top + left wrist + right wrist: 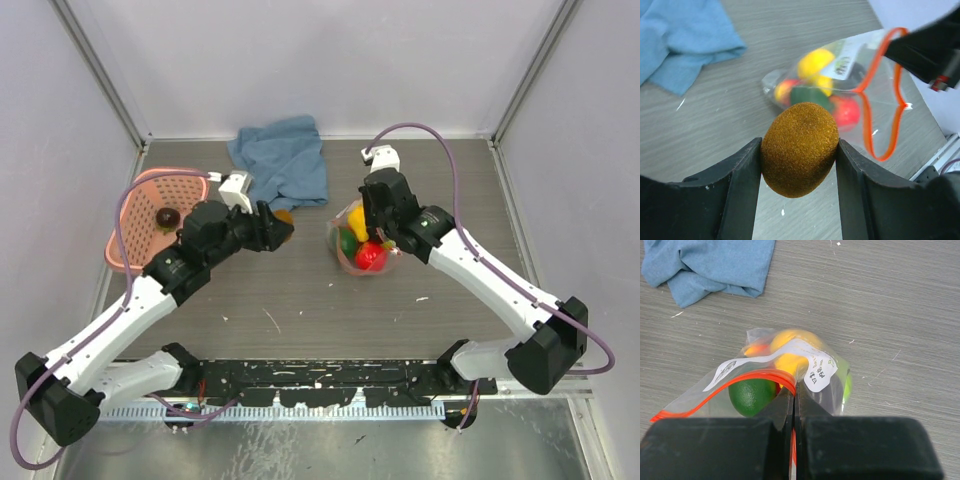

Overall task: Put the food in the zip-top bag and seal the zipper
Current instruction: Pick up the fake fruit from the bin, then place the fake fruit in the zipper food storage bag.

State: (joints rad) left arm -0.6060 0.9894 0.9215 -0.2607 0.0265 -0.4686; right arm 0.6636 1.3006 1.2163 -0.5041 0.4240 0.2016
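My left gripper (pixel 799 146) is shut on a fuzzy brown piece of food (pixel 799 148), held well above the table, left of the zip-top bag (pixel 360 245). The clear bag (pixel 860 75) lies with its mouth held open; the red-orange zipper (pixel 870 130) forms a loop. Inside it are yellow (pixel 790 347), green (pixel 752 395) and red (pixel 370 257) food. My right gripper (pixel 795 390) is shut on the zipper (pixel 760 374) at the bag's upper edge. A dark piece of food (pixel 166 216) sits in the pink basket (pixel 140 190).
A crumpled blue cloth (pixel 285 160) lies at the back of the table, behind both grippers. The pink lattice basket stands at the left edge. Grey walls close in the table on the left, right and back.
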